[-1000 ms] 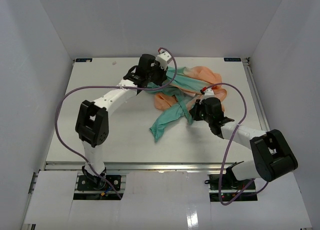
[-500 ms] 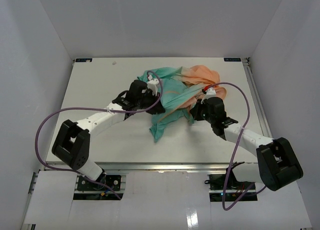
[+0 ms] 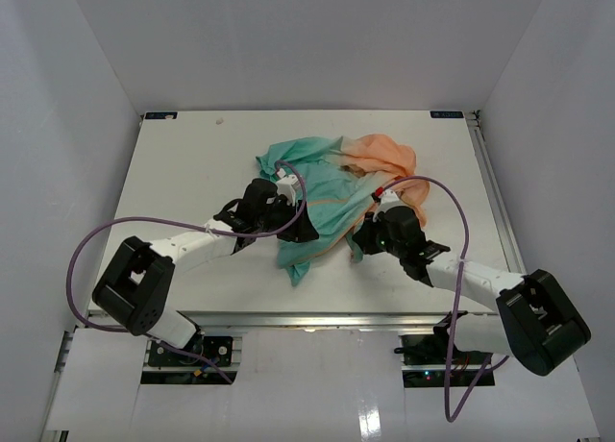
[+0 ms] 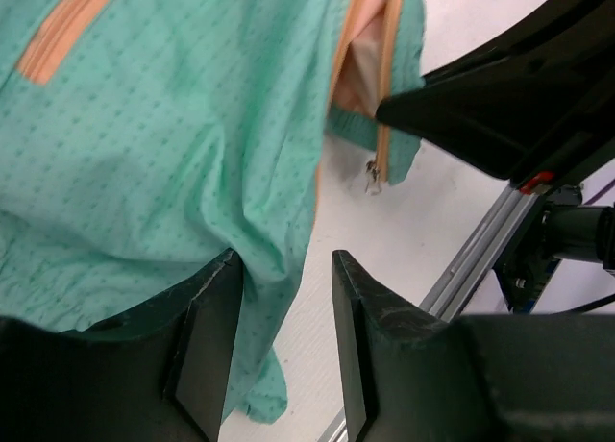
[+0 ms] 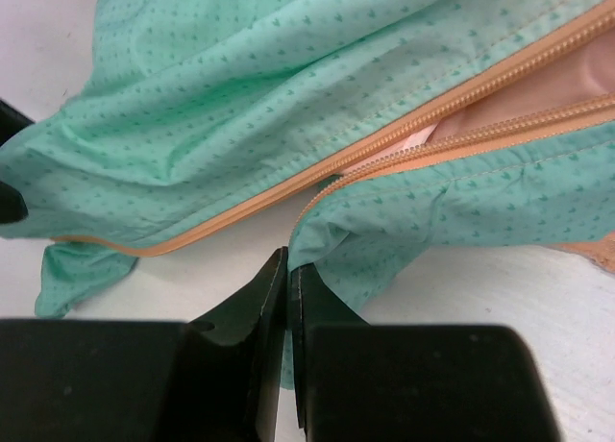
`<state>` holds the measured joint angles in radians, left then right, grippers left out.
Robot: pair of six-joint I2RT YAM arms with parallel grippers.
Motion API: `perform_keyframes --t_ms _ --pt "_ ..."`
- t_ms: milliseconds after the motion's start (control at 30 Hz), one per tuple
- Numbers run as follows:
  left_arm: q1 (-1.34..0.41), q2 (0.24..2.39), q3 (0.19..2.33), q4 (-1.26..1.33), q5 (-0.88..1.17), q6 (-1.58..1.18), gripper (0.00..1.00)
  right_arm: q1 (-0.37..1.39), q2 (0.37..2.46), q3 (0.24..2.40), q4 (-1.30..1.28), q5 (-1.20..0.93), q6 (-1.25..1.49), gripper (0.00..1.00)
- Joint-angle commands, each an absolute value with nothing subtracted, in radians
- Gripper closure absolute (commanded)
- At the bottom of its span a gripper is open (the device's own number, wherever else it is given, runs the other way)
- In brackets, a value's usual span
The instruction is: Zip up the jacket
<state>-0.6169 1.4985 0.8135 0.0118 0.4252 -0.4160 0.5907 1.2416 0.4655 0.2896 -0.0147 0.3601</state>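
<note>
The jacket [image 3: 327, 184] lies crumpled at mid-table, teal toward the front, peach-orange [image 3: 384, 154] at the back right. My left gripper [image 3: 300, 227] sits low at the jacket's left side, open [image 4: 283, 264]; teal cloth [image 4: 173, 125] brushes its left finger and bare table shows between the tips. The orange zipper tape ends in a small pull [image 4: 373, 173]. My right gripper [image 3: 362, 244] is shut [image 5: 288, 259] on the teal hem corner at the foot of the zipper [image 5: 432, 125], whose two sides are parted there. The cloth [image 5: 288, 77] spreads beyond it.
The white table [image 3: 192, 173] is walled by white panels on three sides. A metal rail [image 4: 480, 259] runs along the near edge. The right arm's dark wrist [image 4: 500, 96] sits close to the left gripper. Purple cables [image 3: 96, 250] loop off both arms.
The left arm swung from the back of the table toward the front, dragging the jacket nearer and flatter, then opened its jaws. The right gripper shifted slightly nearer, still clamped on the hem.
</note>
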Motion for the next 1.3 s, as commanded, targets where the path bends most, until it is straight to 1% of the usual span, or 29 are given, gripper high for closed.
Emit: perform_keyframes --t_ms 0,100,200,267,533,833,1067,1200,1267 --pt "-0.615 1.41 0.834 0.109 0.501 -0.388 0.43 0.607 1.164 0.421 0.341 -0.009 0.367 0.91" --pt "-0.615 1.411 0.841 0.124 0.526 -0.391 0.42 0.607 1.123 0.404 0.345 -0.024 0.371 0.91" --pt "-0.615 1.427 0.811 0.206 0.617 -0.41 0.43 0.606 1.089 0.385 0.381 -0.048 0.38 0.92" --pt "-0.615 1.447 0.789 0.273 0.726 -0.429 0.44 0.607 1.075 0.368 0.417 -0.073 0.39 0.92" --pt "-0.636 1.56 0.833 0.305 0.814 -0.403 0.45 0.606 1.099 0.355 0.516 -0.174 0.415 0.92" --pt "-0.665 1.664 0.876 0.303 0.834 -0.336 0.44 0.607 1.051 0.331 0.574 -0.218 0.422 0.92" --pt "-0.731 1.746 0.944 0.3 0.815 -0.326 0.45 0.607 1.04 0.336 0.58 -0.233 0.434 0.92" --pt "-0.746 1.758 0.945 0.314 0.795 -0.324 0.47 0.606 1.02 0.333 0.568 -0.227 0.43 0.92" --pt "-0.747 1.761 0.944 0.333 0.798 -0.333 0.51 0.607 1.011 0.331 0.564 -0.221 0.426 0.91"
